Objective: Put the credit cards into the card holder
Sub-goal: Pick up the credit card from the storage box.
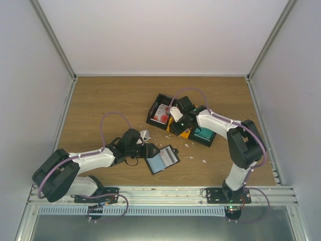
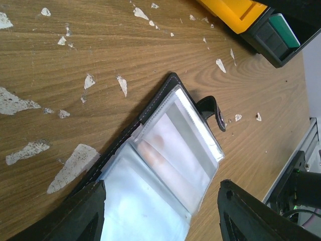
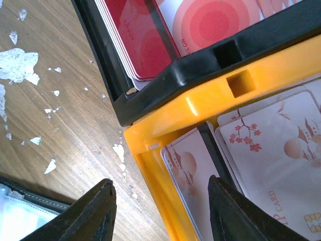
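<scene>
Right now the left hand [image 2: 160, 196] is spread open low over the bench [image 2: 75, 45], its two black fingers [image 2: 85, 213] set wide apart. The card holder [image 2: 170, 150] lies open and flat on the wood with its clear sleeves facing up. Its black edge and snap tab [image 2: 213, 110] point towards the bins. The nearer part of the holder lies between the fingers, but I cannot tell whether either finger touches it. A faint pinkish shape shows through one sleeve, too blurred to name.

Meanwhile the right hand [image 3: 160, 188] is open as well, with nothing between its fingers. It hangs over the near corner of the orange bin [image 3: 200, 95]. Pale credit cards [image 3: 271, 145] with a blossom print lie in that bin, just below the hand. Red-and-white cards [image 3: 145, 35] lie in the black bin [image 3: 165, 80], which touches the orange one.

From above, a second black bin [image 1: 213, 142] sits on the orange bin's other side, with a teal card [image 1: 204, 133] in it. The holder lies near the bins but apart from them, towards the arms' bases. White scraps [image 2: 75, 165] are scattered over the bench between and around them.
</scene>
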You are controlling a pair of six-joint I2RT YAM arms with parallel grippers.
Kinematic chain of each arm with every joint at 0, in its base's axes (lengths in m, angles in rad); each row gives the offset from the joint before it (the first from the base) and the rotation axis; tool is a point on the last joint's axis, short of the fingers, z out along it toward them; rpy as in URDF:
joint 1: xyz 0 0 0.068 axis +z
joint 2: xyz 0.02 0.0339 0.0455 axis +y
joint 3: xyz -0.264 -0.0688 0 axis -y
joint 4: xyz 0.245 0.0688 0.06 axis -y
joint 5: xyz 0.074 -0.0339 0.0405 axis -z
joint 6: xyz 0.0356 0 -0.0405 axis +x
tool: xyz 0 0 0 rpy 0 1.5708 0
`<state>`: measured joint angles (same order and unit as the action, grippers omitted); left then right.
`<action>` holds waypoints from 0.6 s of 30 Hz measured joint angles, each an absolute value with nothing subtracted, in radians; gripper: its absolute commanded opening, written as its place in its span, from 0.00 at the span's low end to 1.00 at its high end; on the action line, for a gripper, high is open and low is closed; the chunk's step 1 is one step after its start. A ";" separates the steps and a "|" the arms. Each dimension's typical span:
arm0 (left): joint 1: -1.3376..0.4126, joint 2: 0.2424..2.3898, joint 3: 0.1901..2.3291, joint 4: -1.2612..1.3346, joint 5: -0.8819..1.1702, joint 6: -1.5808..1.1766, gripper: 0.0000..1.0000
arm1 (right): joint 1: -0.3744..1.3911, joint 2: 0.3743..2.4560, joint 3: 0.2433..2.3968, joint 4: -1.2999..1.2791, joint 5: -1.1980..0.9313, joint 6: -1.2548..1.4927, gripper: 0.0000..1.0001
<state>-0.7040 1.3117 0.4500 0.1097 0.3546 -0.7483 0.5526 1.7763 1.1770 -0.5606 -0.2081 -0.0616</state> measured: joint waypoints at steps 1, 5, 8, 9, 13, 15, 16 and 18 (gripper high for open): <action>-0.704 1.312 0.450 0.110 0.355 -0.748 0.63 | 0.550 1.770 1.176 -0.561 -0.212 -0.059 0.49; -0.704 1.312 0.450 0.110 0.355 -0.748 0.63 | 0.544 1.761 1.170 -0.561 -0.223 -0.051 0.47; -0.704 1.312 0.450 0.110 0.355 -0.748 0.63 | 0.543 1.761 1.167 -0.561 -0.219 -0.047 0.51; -0.704 1.312 0.450 0.110 0.355 -0.748 0.63 | 0.543 1.761 1.167 -0.561 -0.214 -0.046 0.52; -0.704 1.314 0.450 0.110 0.356 -0.748 0.63 | 0.541 1.764 1.167 -0.558 -0.184 -0.046 0.55; -0.704 1.320 0.450 0.113 0.357 -0.748 0.63 | 0.539 1.774 1.167 -0.552 -0.179 -0.049 0.55; -0.704 1.324 0.450 0.114 0.358 -0.748 0.63 | 0.539 1.782 1.167 -0.549 -0.179 -0.051 0.55; -0.704 1.334 0.451 0.116 0.359 -0.748 0.63 | 0.538 1.802 1.167 -0.537 -0.181 -0.056 0.54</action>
